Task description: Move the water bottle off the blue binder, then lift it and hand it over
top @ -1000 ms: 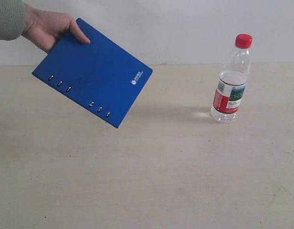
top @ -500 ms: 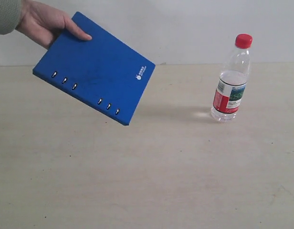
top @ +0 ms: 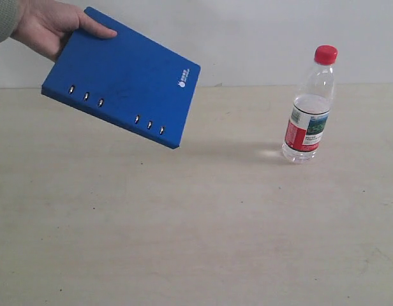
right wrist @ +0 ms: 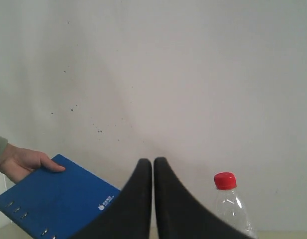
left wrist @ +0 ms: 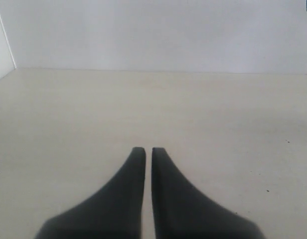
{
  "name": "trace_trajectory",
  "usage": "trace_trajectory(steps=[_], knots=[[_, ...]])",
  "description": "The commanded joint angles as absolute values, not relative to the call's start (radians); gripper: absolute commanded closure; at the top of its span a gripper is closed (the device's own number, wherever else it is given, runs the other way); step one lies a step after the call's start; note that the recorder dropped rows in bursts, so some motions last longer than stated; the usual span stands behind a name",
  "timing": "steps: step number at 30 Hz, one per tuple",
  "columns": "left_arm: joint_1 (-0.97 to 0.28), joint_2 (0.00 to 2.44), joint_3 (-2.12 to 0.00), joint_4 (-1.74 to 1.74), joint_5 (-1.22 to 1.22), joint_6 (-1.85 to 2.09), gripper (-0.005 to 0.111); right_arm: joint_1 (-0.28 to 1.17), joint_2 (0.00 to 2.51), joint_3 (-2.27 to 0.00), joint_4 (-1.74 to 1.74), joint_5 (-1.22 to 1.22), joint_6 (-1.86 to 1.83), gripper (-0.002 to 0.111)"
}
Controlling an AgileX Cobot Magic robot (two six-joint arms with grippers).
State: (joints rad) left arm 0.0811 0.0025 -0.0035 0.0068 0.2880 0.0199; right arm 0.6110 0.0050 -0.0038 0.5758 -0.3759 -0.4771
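**Ahead of both shut claws: binder held aloft by a hand, bottle standing on the table**

Ahead of the right claw [right wrist: 153,160], well apart from its tips, the two task items sit on opposite flanks. The water bottle [top: 308,108] is on one side and the blue binder [top: 123,76] on the other. This claw's two dark fingers are pressed together with nothing between them. It points at the pale wall [top: 260,32], and past its tips the bottle's upper part and red cap [top: 325,54] show, as does the held binder.

The left claw [left wrist: 148,149] is likewise closed, with only a hairline slit between its fingers, and it grips nothing. It points along the bare table [top: 196,223] toward the wall, with neither item clearly ahead of it.

A person's hand [top: 46,25] holds the binder by its upper far corner. The thumb [top: 97,30] lies flat on the cover, the fingers are tucked underneath, and a grey-green sleeve [top: 2,16] shows at the wrist. The binder hangs clear of the table and is tilted. Its spine edge, with six metal rivets [top: 86,96], is lowest, and the white logo [top: 182,80] is near the corner toward the bottle. Its shadow falls on the tabletop below.

The bottle stands upright on the table, capped, well apart from the binder and from the hand. Neither claw touches it.
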Motion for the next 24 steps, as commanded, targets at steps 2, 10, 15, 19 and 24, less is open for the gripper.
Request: trace_trajectory(steps=[2,10,15,19,24], knots=[[0.077,0.0,0.0,0.0,0.289,0.024,0.102,0.605,0.0,0.0,0.426,-0.374,-0.462,0.109],[0.077,0.0,0.0,0.0,0.289,0.024,0.102,0.272,0.0,0.0,-0.058,-0.359,-0.021,0.109],[0.077,0.0,0.0,0.0,0.289,0.024,0.102,-0.04,0.0,0.0,-0.058,-0.237,0.089,0.109],[0.077,0.0,0.0,0.0,0.289,0.024,0.102,-0.16,0.0,0.0,-0.063,-0.097,0.033,0.109],[0.077,0.0,0.0,0.0,0.289,0.024,0.102,-0.126,0.0,0.0,-0.063,0.085,-0.094,0.109]])
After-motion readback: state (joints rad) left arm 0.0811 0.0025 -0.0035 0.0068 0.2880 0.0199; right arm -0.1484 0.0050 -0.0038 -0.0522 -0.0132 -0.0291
